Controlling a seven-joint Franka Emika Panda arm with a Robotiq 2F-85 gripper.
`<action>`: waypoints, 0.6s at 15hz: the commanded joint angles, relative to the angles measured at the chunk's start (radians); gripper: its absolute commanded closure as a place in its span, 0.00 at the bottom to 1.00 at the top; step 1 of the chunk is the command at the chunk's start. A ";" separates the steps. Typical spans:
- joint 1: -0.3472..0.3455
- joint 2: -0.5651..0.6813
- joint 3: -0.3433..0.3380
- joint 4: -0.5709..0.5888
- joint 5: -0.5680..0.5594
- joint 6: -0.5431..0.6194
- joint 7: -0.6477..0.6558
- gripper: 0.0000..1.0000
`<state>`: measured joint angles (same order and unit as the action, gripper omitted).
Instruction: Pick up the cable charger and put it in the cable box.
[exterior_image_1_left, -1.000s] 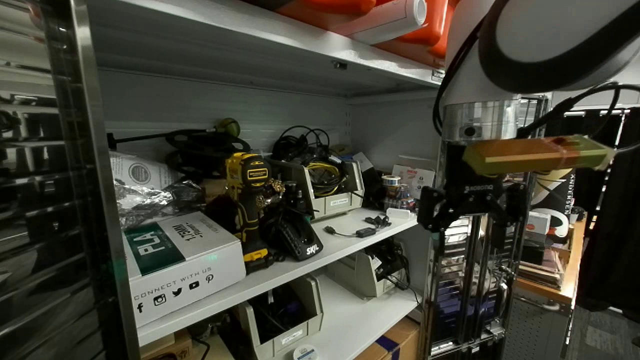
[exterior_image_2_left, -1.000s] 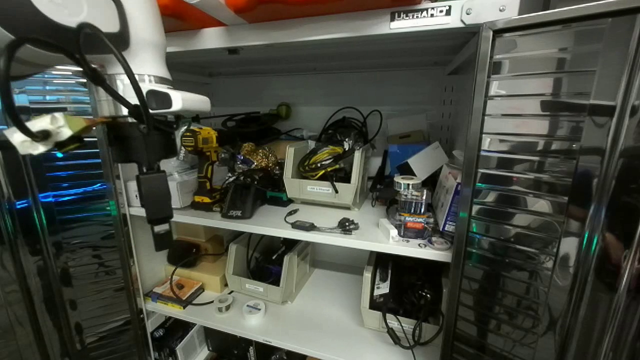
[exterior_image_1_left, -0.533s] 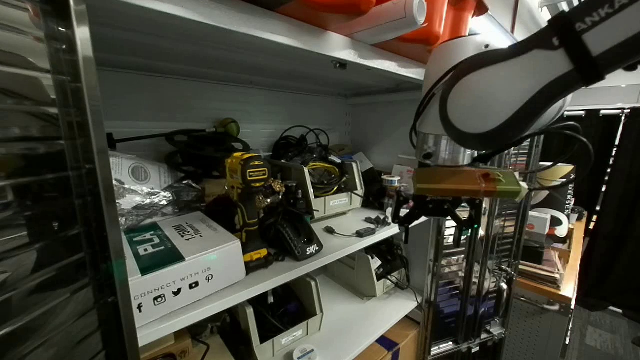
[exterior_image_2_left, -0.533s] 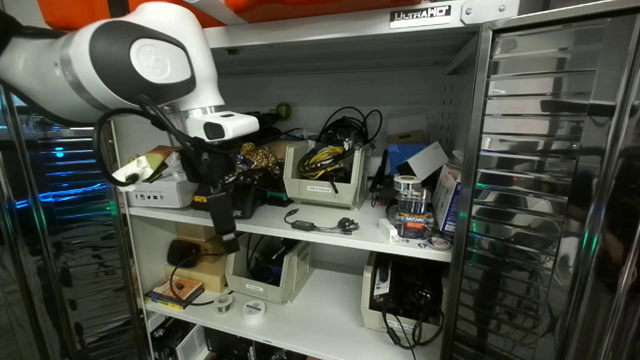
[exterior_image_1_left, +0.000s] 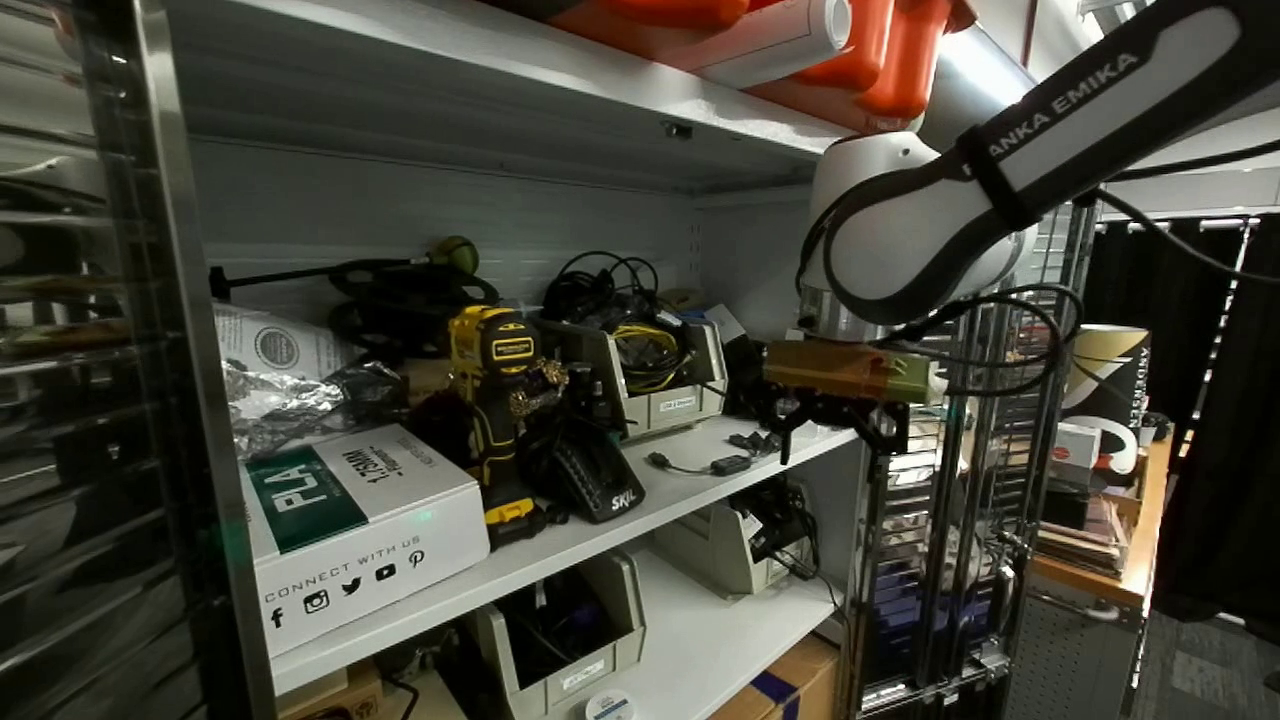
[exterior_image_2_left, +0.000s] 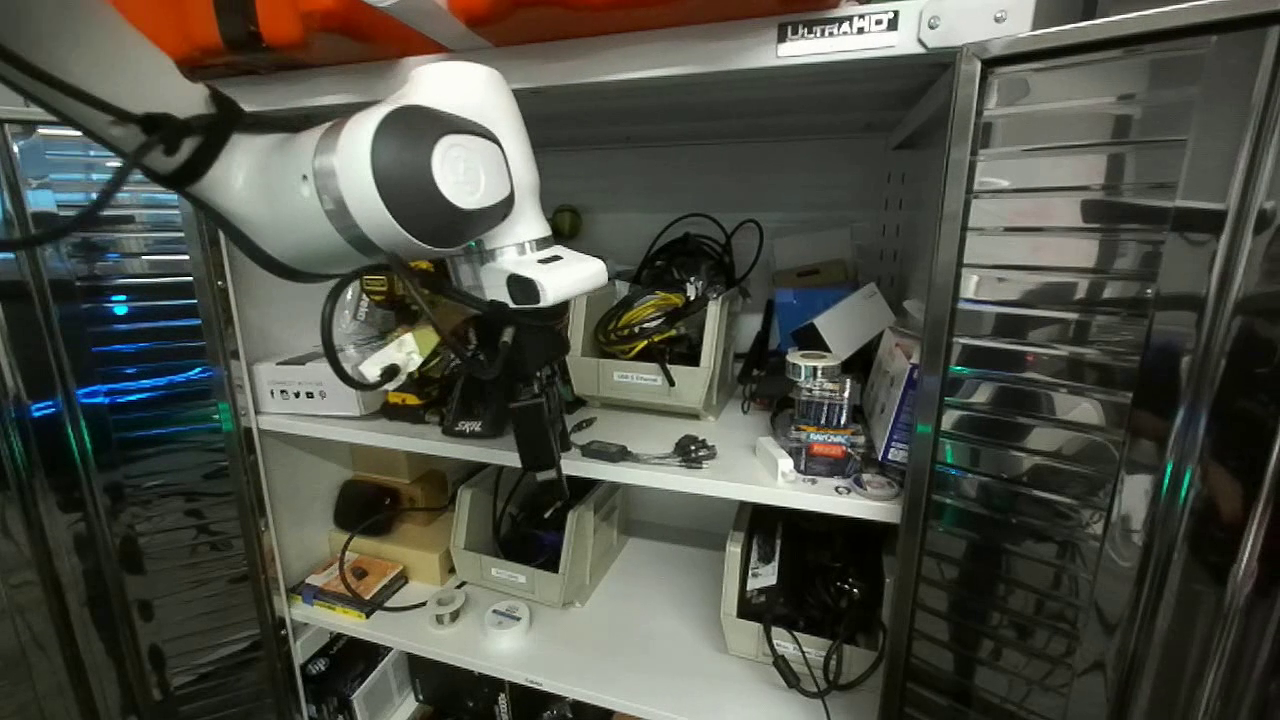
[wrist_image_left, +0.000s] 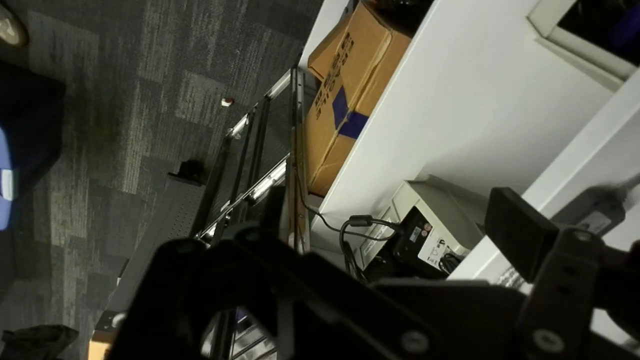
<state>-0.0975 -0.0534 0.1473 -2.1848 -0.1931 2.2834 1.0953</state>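
Note:
The cable charger is a black adapter with a short cable and plug, lying near the front edge of the middle shelf. It also shows in an exterior view and, partly, at the right of the wrist view. The cable box, an off-white labelled bin, stands behind the charger, filled with black and yellow cables. My gripper points down in front of the shelf edge, beside the charger and apart from it. Its fingers are spread with nothing between them in the wrist view.
A yellow drill, a black SKIL charger and a white-and-green carton stand along the shelf. Battery packs stand on the other side. An upper shelf hangs above. More bins stand below.
The arm has come lower and nearer the charger, moving left in an exterior view and right in the opposite one. The gripper has stayed open. The charger and bins have not moved.

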 joint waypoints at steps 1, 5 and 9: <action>0.047 0.118 -0.046 0.129 0.013 0.054 0.132 0.00; 0.102 0.212 -0.078 0.223 -0.015 0.086 0.254 0.00; 0.167 0.280 -0.114 0.313 -0.071 0.093 0.387 0.00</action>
<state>0.0121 0.1672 0.0732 -1.9664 -0.2119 2.3715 1.3789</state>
